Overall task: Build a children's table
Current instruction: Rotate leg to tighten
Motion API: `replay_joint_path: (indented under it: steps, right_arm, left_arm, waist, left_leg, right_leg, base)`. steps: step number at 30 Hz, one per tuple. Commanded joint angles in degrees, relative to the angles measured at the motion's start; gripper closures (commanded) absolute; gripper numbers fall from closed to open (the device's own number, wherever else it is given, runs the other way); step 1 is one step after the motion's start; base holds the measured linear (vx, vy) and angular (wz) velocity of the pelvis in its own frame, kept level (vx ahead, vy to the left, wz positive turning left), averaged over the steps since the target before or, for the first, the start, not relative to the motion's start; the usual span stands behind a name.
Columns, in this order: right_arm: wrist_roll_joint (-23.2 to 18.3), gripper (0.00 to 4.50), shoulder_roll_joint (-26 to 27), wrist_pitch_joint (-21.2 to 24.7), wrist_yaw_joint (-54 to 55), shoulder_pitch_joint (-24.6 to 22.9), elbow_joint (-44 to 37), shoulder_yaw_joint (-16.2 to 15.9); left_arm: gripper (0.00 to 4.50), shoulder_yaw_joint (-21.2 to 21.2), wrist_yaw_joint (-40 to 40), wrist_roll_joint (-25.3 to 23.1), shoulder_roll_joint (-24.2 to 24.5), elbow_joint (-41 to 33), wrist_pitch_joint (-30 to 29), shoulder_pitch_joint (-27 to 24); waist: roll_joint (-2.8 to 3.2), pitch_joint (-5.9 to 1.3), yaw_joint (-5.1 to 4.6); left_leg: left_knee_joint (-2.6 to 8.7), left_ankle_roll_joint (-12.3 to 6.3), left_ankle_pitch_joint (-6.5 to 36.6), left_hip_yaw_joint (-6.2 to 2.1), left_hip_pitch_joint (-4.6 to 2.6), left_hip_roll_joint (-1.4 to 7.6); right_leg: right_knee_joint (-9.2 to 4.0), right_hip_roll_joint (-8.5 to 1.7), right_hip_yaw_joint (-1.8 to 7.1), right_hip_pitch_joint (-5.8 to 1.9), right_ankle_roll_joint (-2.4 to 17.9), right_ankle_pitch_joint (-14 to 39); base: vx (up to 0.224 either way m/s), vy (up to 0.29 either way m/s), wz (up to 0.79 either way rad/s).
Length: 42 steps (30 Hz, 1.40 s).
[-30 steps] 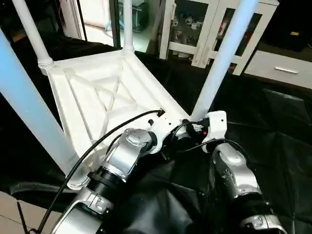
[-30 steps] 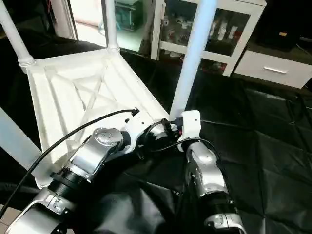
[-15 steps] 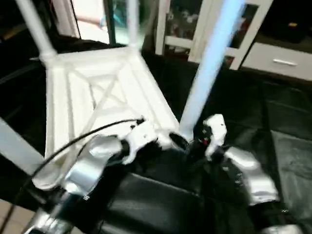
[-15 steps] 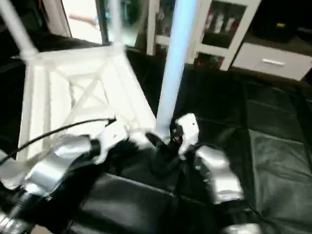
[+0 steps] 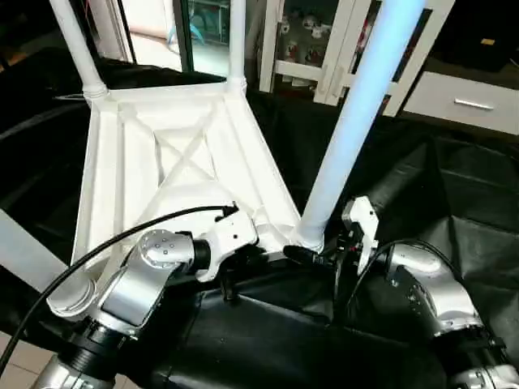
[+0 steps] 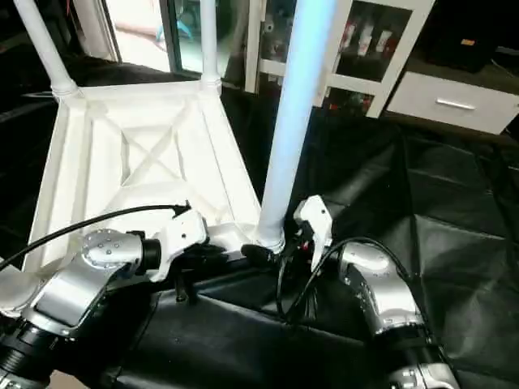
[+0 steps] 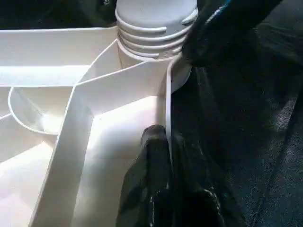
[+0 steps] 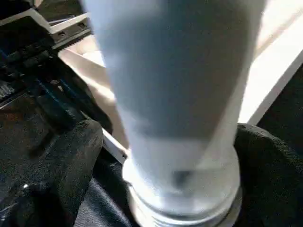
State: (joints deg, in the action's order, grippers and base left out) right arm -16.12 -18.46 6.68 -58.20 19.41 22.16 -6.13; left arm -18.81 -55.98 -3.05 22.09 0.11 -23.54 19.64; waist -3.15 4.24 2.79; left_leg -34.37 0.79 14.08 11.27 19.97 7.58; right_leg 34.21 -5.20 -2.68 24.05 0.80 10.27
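Left wrist view: left pincer pinches tabletop rim.

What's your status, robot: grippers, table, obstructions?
Left gripper shut on table top rim. Right gripper open around near leg base. Nothing obstructing.

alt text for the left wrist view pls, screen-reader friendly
The left gripper is shut on the raised rim of the upside-down white children's table top, one black finger inside the rim and one outside. Just beyond, a ribbed leg base sits in the corner socket, with black sheeting alongside.
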Motion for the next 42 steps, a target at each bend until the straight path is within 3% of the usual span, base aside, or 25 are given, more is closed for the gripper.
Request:
replay_joint_path:
  steps: [1, 2, 12, 18, 25, 28, 31, 34, 35, 36, 40, 42]
  right_arm:
    - [-0.65, 0.03, 0.14, -0.41, -0.97, 0.87, 0.88, 0.68]
    - [-0.62, 0.29, 0.16, -0.39, -1.01, 0.89, 0.92, 0.67]
    - [-0.70, 1.06, 0.52, -1.97, -2.39, 1.00, 2.32, 0.56]
    - [-0.50, 1.60, 0.71, -2.72, -2.51, 0.18, 1.91, 0.71]
    - [0.20, 1.74, 1.01, -3.41, -1.36, -1.11, 1.33, 0.41]
    - [2.37, 1.75, 1.75, -3.29, 2.72, -1.79, 1.60, -0.04]
    - [5.36, 1.76, 3.54, -2.70, 9.98, -2.21, 2.81, -0.01]
    - [8.90, 1.76, 6.12, 0.78, 21.41, -1.98, 3.74, 0.98]
    - [9.76, 1.76, 6.98, 2.03, 24.83, -1.89, 3.91, 1.42]
    - [10.81, 1.76, 9.26, 4.45, 31.96, -1.81, 4.15, 2.84]
    - [10.62, 1.77, 15.19, 6.29, 44.14, -0.53, 6.93, 5.29]
    - [12.16, 1.77, 16.06, 5.74, 46.11, 0.31, 8.43, 4.29]
  left_arm:
    - [4.50, -1.01, -1.50, 3.69, -0.79, -0.32, -0.12, -1.93]
    - [4.50, -1.01, -1.51, 3.69, -0.78, -0.33, -0.14, -1.93]
    - [4.50, -1.49, -2.23, 3.43, -0.31, -0.17, -0.31, -1.90]
    - [4.50, -1.74, -2.40, 3.33, -0.13, -0.01, -0.22, -1.90]
    - [4.50, -1.99, -2.15, 2.90, -0.39, 1.11, 0.02, -1.66]
    - [4.50, -1.70, -0.20, 2.19, -1.76, 3.13, -0.43, -0.37]
    - [4.50, -1.68, 3.41, 0.31, -4.03, 7.03, -0.33, 2.37]
    - [4.50, -1.08, 8.41, -1.51, -7.01, 11.10, -1.99, 5.75]
    - [4.50, -0.79, 10.22, -2.06, -8.03, 12.45, -2.59, 6.83]
    - [4.50, 0.42, 15.20, -3.01, -10.80, 15.46, -4.38, 9.20]
    - [4.50, 2.23, 23.94, -3.91, -17.80, 22.26, -5.43, 14.42]
    - [4.50, 2.17, 24.78, -3.88, -19.74, 23.97, -5.14, 15.67]
  waist:
    - [-0.93, -2.95, 0.24]
    - [-0.90, -2.97, 0.26]
    - [-0.75, -2.95, 0.50]
    - [-0.81, -3.07, 0.62]
    - [-0.75, -3.27, 0.68]
    - [-0.72, -3.07, 0.72]
    - [-0.70, -2.77, 0.64]
    - [-0.71, -2.32, 0.39]
    - [-0.41, -2.13, 0.17]
    - [-0.57, -2.30, -0.01]
    - [0.03, -2.63, 0.15]
    - [-0.28, -2.72, 0.08]
  left_leg:
    - [3.70, -11.37, -4.33, -2.15, -0.26, 5.59]
    - [3.67, -11.54, -4.26, -2.16, -0.22, 5.58]
    - [3.72, -10.32, -2.70, -2.18, -0.34, 5.63]
    - [3.49, -11.26, -4.36, -2.15, -0.28, 5.55]
    - [3.37, -11.08, -4.11, -2.14, -0.29, 5.59]
    - [3.58, -9.93, -2.19, -2.16, -0.31, 5.55]
    - [4.10, -6.78, 3.57, -2.24, -0.43, 5.65]
    - [4.81, -2.37, 10.54, -2.59, -0.77, 5.59]
    - [5.15, -0.66, 12.79, -2.79, -0.95, 5.59]
    - [5.22, 0.62, 15.04, -2.98, -1.19, 5.44]
    - [5.34, 1.58, 13.17, -2.76, -1.51, 5.27]
    - [5.41, 0.94, 13.30, -2.67, -1.07, 5.24]
  right_leg:
    - [-2.38, -4.46, 2.83, -2.81, 18.64, 3.79]
    - [-2.39, -4.53, 2.82, -2.88, 18.74, 4.22]
    - [-2.48, -4.41, 2.82, -2.84, 18.35, 5.94]
    - [-2.18, -4.42, 2.78, -2.91, 18.84, 3.97]
    - [-2.15, -4.44, 2.76, -2.93, 18.94, 4.41]
    - [-2.54, -4.37, 2.80, -2.84, 18.25, 6.98]
    - [-3.51, -4.51, 2.98, -2.74, 16.24, 14.17]
    - [-4.60, -4.58, 3.16, -2.52, 12.52, 23.68]
    - [-4.93, -4.37, 3.16, -2.24, 10.91, 26.96]
    - [-5.11, -4.36, 3.03, -2.18, 9.51, 29.15]
    - [-5.24, -4.35, 3.18, -1.87, 9.60, 23.27]
    - [-5.04, -4.32, 3.11, -2.30, 10.03, 20.31]
  base:
    - [0.000, 0.000, 0.00]
    - [0.000, 0.000, 0.00]
    - [0.000, 0.000, 0.00]
    - [0.000, 0.000, 0.00]
    - [0.000, 0.000, 0.00]
    - [0.000, 0.000, 0.00]
    - [0.000, 0.000, 0.00]
    - [0.000, 0.000, 0.00]
    - [0.000, 0.000, 0.00]
    - [0.000, 0.000, 0.00]
    - [0.000, 0.000, 0.00]
    - [0.000, 0.000, 0.00]
